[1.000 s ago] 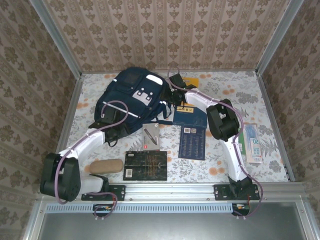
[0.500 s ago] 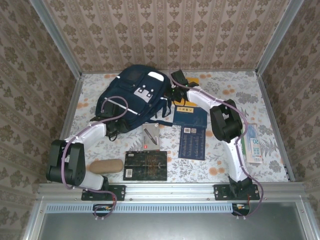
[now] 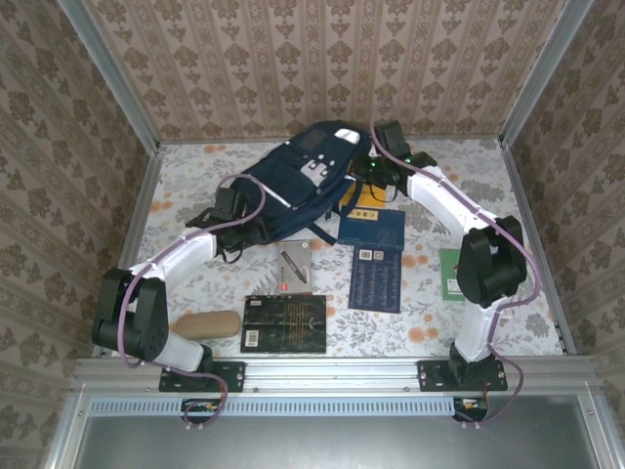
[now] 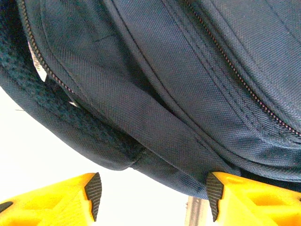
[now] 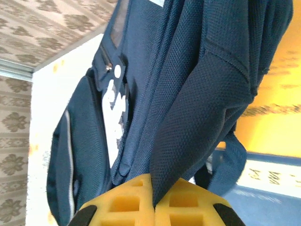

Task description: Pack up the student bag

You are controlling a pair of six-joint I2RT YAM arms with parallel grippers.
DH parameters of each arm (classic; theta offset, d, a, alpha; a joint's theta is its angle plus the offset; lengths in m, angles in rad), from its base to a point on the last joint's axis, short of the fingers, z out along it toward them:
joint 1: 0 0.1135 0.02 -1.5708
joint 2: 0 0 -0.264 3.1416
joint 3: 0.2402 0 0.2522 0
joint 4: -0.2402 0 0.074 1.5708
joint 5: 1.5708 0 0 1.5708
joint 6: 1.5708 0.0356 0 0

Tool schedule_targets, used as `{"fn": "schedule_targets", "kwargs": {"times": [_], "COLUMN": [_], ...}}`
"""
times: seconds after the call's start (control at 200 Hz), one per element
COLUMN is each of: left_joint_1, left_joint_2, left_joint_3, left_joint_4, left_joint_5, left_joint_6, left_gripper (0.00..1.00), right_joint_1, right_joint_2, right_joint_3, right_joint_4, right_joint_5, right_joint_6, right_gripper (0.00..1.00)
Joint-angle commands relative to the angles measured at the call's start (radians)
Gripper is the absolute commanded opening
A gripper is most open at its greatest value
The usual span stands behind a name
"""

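- Wallpapered walls (image 3: pixel 322 59) with a brown floral print close in a table (image 3: pixel 186 186) covered by a pale flowered cloth.
- The student bag (image 3: pixel 293 186) lies at the far middle of the table. Its top end is raised toward the back right, with the white patches and thin stripe facing up.
- The right gripper (image 3: pixel 373 164) sits at the bag's top end. In the right wrist view it (image 5: pixel 154 188) is clenched on a fold of navy mesh padding from the bag (image 5: pixel 155 70).
- The left gripper (image 3: pixel 234 205) is at the bag's lower left side. In the left wrist view its jaws (image 4: pixel 153 200) stand apart, released, and the bag's lower edge (image 4: pixel 164 94) dips between the fingertips (it seems to touch one pad).
- A black book (image 3: pixel 285 322) lies near the front edge.
- A dark blue booklet (image 3: pixel 376 277) lies right of centre, and a blue book (image 3: pixel 373 227) with a yellow label sits just beyond it.
- A tan roll (image 3: pixel 205 323) lies left of the black book.
- A small grey card (image 3: pixel 293 266) lies just in front of the bag.
- A green item (image 3: pixel 451 274) is partly hidden by the right arm.
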Motion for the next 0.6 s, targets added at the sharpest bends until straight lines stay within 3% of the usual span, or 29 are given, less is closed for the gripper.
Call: {"fn": "schedule_targets", "kwargs": {"times": [0.0,0.315,0.45,0.595], "left_joint_1": [-0.044,-0.182,-0.284,-0.323], "left_joint_2": [-0.035,-0.033,-0.073,-0.079], "left_joint_3": [0.036,0.047,0.037,0.014], "left_joint_4": [-0.023,-0.052,-0.041,0.013], "left_joint_5": [-0.014,-0.034,-0.088,-0.043], "left_joint_6": [0.035,-0.004,-0.057,-0.116], "left_gripper": [0.66,0.63,0.63,0.55], "right_joint_1": [-0.031,-0.037,-0.015,-0.012], "right_joint_2": [-0.094,-0.169,-0.180,-0.180], "right_joint_3": [-0.115,-0.329,-0.324,-0.297], "right_joint_4": [0.020,0.134,0.143,0.151], "right_joint_5": [-0.013,-0.041,-0.034,-0.031], "right_joint_6": [0.022,0.185,0.224,0.241], "right_gripper": [0.00,0.00,0.00,0.00]}}
